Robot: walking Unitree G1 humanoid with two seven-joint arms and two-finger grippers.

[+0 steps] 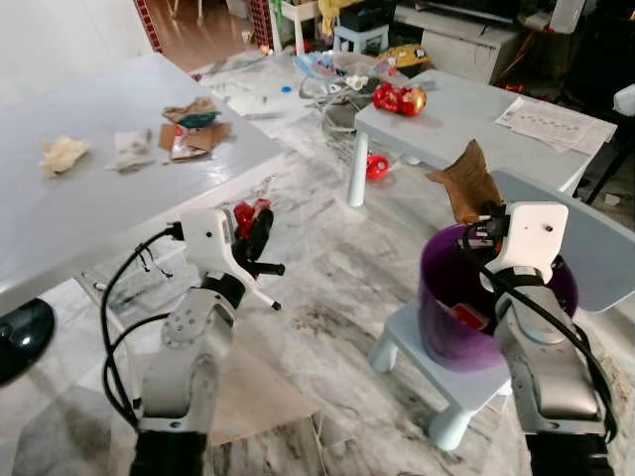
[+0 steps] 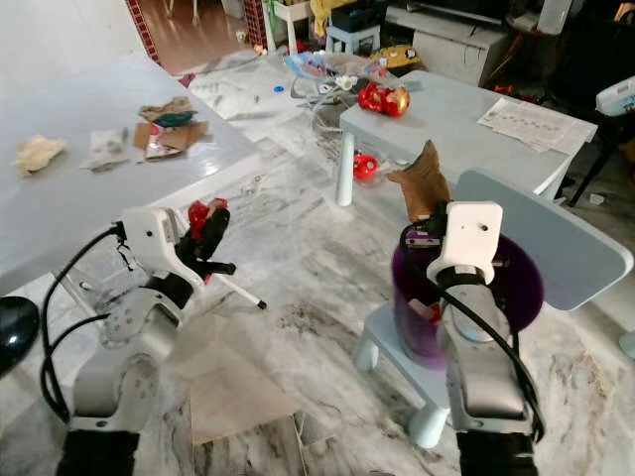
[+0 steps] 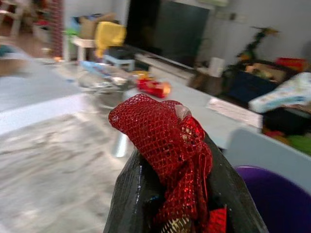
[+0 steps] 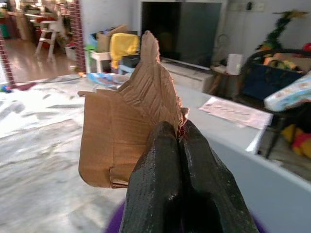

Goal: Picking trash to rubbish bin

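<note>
We have two pieces of trash in hand, and we place them by the purple bin [image 1: 446, 327] that stands on the seat of a small pale chair [image 1: 585, 248]. Our right pincer [image 2: 425, 230] is clamped on a torn piece of brown cardboard [image 1: 468, 183], held upright just above the bin's far rim. The right wrist view shows the two black fingers [image 4: 160, 179] pressed tight together on the card's lower edge, with most of the sheet standing free above them.

Our left pincer [image 1: 256, 230] is well away from the bin, out over the marble floor [image 1: 327, 268], and is closed on a wad of red netting [image 3: 160, 136]; the mesh bulges out past the fingertips.

We judge the cardboard to be light and fairly stiff, corrugated, with ragged edges that could tear or fold if squeezed at a thin corner; the hold low on a firm edge looks sound. Broad as it is, it may catch on the rim, so it wants to go in edge first. The netting looks soft, very light and springy; it may snag on the fingers when let go, so a pinch on the bunched middle suits it best.

More scraps lie on the grey desk [image 1: 60, 228] far from the bin: crumpled paper [image 1: 62, 154] and card pieces [image 1: 193, 129].
</note>
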